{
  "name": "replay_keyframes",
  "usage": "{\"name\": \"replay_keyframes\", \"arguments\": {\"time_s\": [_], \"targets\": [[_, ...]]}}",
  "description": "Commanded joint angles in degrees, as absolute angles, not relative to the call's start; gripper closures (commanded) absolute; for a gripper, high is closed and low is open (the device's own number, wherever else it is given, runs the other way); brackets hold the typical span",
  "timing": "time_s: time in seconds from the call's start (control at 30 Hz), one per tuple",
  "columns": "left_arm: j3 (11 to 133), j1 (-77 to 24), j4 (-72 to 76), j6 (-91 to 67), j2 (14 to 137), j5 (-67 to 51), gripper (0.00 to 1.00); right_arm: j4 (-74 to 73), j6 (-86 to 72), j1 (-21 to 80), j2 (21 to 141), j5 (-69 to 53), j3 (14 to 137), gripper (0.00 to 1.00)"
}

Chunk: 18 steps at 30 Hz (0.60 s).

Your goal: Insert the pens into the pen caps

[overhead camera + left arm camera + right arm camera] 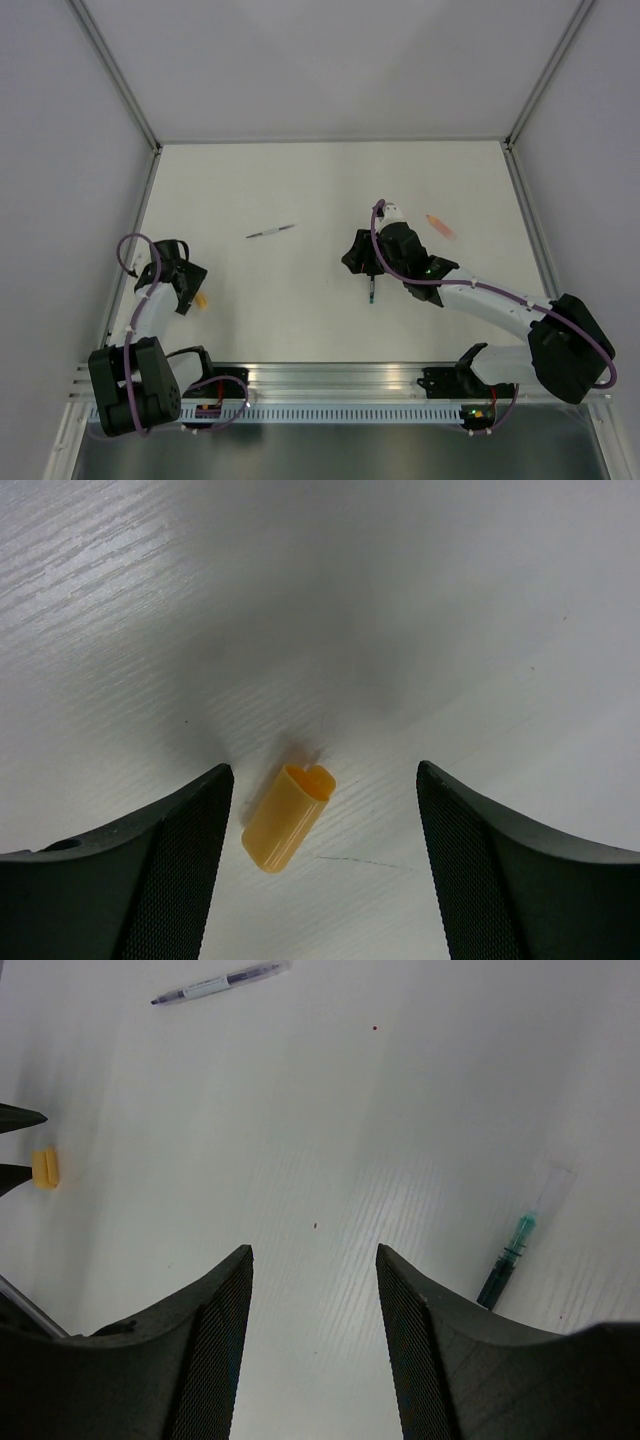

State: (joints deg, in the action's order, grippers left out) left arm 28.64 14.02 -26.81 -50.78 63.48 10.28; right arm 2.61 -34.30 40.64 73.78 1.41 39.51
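Left wrist, yellow-orange cap [287,816] lying flat, open end up-right

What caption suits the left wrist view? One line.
Open left claw straddling a yellow cap lying on the white table.

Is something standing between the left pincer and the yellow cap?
Nothing visible does. The yellow cap lies on the table directly under the open left pincer, inside its gap, with no other object near it.
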Motion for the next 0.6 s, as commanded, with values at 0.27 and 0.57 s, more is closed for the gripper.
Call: {"name": "replay_keyframes", "arguments": {"time_s": [0.27,0.57], "targets": [[26.11,14.06,-22.15,-44.56,64.07,7.48,0.29,3.34,-33.66,40.69,73.74,0.26,42.37,0.42],[26.54,13.97,-21.8,-41.84,63.28,0.9,0.48,2.55,-32.87,40.69,75.23,2.29,42.8,0.42]]}}
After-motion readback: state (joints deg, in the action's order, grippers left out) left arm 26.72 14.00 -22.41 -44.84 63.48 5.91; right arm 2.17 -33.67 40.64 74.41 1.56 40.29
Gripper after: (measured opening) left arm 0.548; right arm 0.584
